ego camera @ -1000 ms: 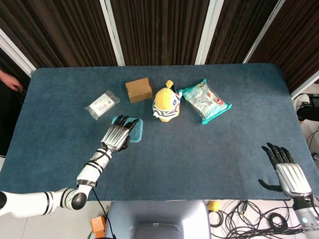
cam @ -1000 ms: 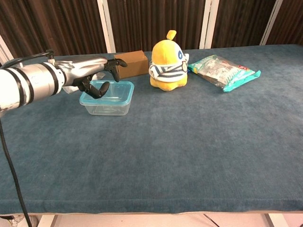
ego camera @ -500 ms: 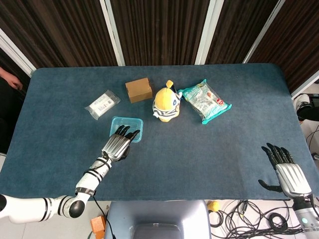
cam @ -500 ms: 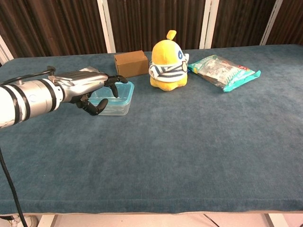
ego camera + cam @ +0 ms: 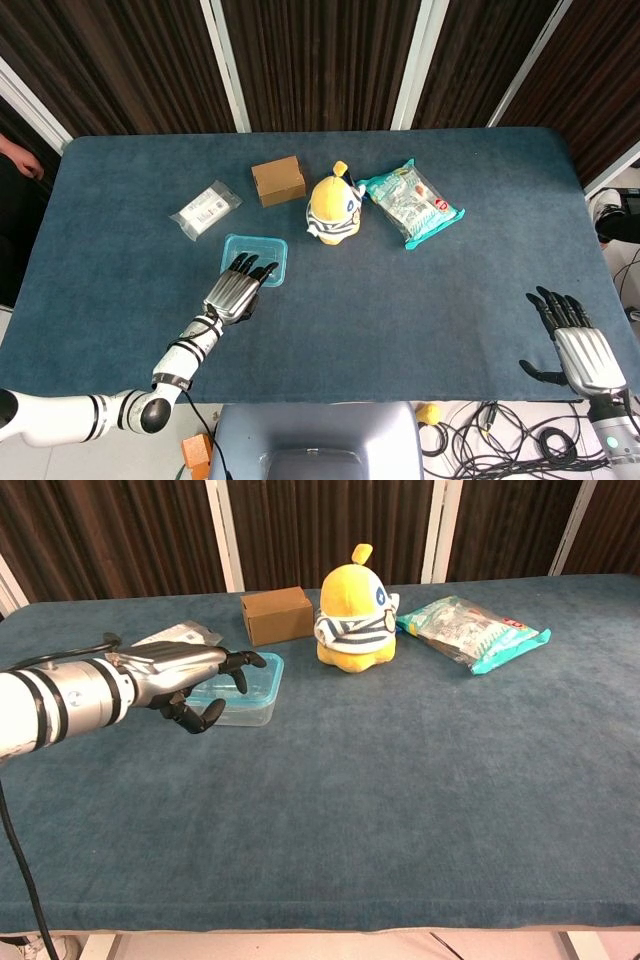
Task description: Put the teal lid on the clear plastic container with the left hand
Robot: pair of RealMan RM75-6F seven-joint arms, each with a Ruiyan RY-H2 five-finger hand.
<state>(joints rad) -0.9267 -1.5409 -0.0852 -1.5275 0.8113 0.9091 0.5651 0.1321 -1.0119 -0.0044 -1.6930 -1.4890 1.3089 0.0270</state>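
The teal lid (image 5: 256,255) sits flat on top of the clear plastic container (image 5: 243,708), left of the table's (image 5: 400,310) middle on the blue cloth. My left hand (image 5: 232,293) hovers at the container's near edge, palm down, fingers spread apart and holding nothing; in the chest view its dark fingertips (image 5: 243,662) reach over the lid's near corner, and I cannot tell whether they touch it. Just behind the container lie a small clear packet (image 5: 205,209) and a brown cardboard box (image 5: 278,180). A yellow plush toy (image 5: 334,205) stands beside the box, a teal snack bag (image 5: 410,204) next to it. My right hand (image 5: 578,346) hovers open, fingers apart, at the table's near right corner.
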